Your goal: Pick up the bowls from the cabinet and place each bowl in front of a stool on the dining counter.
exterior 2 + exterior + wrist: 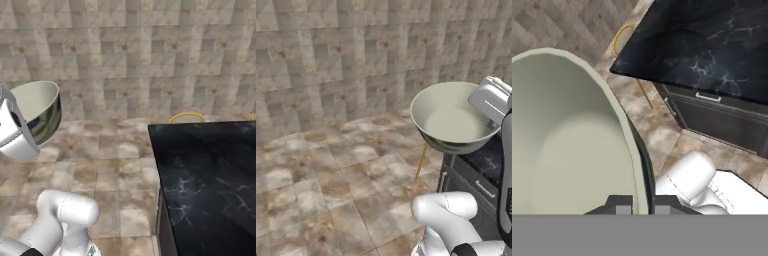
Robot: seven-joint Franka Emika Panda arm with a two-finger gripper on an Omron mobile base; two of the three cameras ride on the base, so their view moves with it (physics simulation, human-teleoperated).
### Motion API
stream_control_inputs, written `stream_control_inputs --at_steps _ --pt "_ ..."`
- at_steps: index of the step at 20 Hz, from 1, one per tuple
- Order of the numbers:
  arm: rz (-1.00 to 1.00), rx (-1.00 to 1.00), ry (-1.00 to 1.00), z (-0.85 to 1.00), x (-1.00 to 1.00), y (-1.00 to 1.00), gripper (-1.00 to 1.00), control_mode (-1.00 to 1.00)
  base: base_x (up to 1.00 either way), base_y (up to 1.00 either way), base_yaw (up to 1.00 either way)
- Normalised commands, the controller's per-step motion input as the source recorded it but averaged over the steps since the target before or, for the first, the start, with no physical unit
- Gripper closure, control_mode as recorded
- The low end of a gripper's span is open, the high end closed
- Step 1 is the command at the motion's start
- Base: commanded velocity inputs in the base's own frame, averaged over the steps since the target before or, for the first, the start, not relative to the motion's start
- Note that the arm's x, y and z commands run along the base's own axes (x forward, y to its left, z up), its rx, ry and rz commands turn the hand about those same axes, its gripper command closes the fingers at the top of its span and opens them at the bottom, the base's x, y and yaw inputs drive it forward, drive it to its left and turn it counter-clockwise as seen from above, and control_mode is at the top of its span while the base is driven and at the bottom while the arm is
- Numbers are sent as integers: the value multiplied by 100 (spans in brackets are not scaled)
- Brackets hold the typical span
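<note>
We see our gripper [642,204] closed on the rim of the deep cream-green bowl [567,140]: in the hand view one dark finger tip sits inside the wall and the other outside, with the rim pinched between them. The bowl is carried in the air, clear of every surface. In the left base view it [452,118] hangs above the tiled floor [331,185] with its pale inside turned toward us, the white hand at its right edge. In the right base view the same bowl [36,111] shows tilted, its dark glossy outside facing right and the hand covering its left part.

Beyond the bowl we find the dining counter [210,175], a black marble slab with faint white veins; its near corner lies to the right of the bowl and well apart from it, with bare floor between. A grey drawer front with a bar handle [712,117] sits below the slab's edge. Behind the counter's far edge a thin gold rim of a stool [186,116] rises, and in the hand view its gold ring and leg [629,60] stand just beside the counter's corner. A tiled wall [356,55] closes the background.
</note>
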Motion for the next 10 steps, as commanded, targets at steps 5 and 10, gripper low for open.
stream_control_inputs --at_steps 5,10 --pt "0 0 0 0 0 0 100 100 100 51 -38" --pt "0 0 0 0 0 0 100 100 100 63 -46"
